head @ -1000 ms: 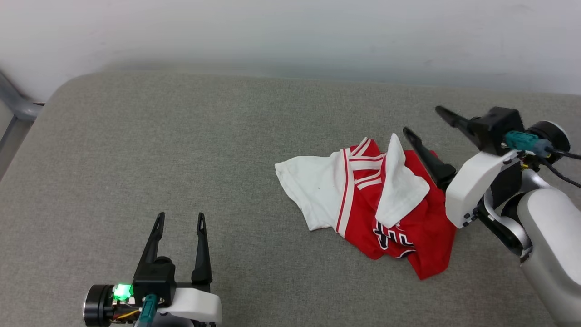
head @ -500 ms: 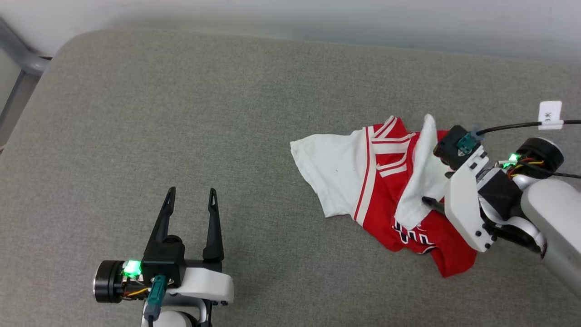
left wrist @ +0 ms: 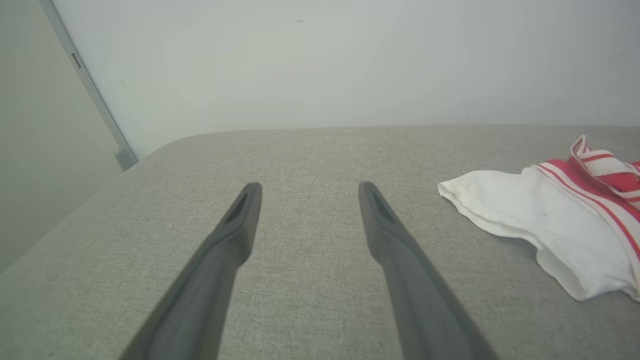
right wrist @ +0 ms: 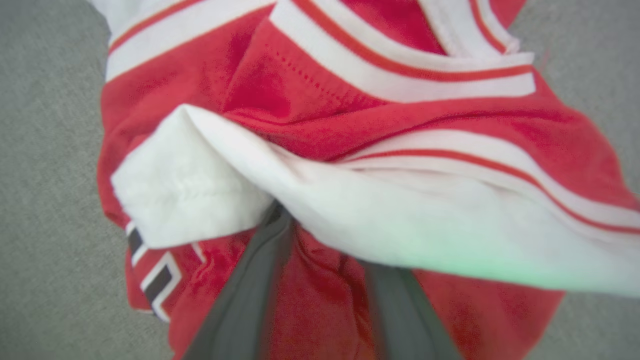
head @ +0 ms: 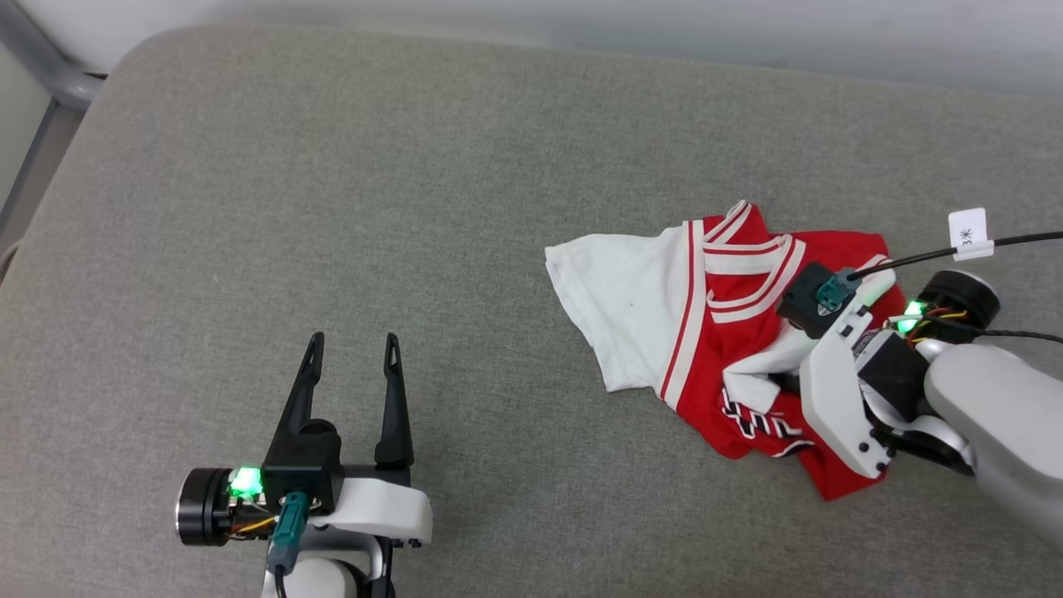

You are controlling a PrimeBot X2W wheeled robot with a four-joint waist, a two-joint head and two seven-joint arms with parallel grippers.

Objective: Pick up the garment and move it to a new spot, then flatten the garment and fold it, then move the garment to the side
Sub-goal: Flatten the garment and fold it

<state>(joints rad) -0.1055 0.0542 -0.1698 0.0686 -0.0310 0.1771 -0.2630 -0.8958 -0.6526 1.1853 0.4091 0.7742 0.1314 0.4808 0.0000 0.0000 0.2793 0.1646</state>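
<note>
Right jaws tucked under garment [head: 710, 357] sleeve, tips hidden; left jaws apart.

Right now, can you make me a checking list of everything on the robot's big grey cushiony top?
Surface: grey fabric surface with a rounded corner.
Job's things: garment, red with white sleeves, lying crumpled on the right side, not flattened.
Clutter: nothing seen.
Grippers: left gripper open over bare surface, apart from the garment. Right gripper has its fingers pushed under a white fold of the garment; the tips are hidden, so the grip is unclear.
Cables: black cable with a white tag runs off right from the right wrist.
Surroundings: pale wall; grey metal bar at far left.
</note>
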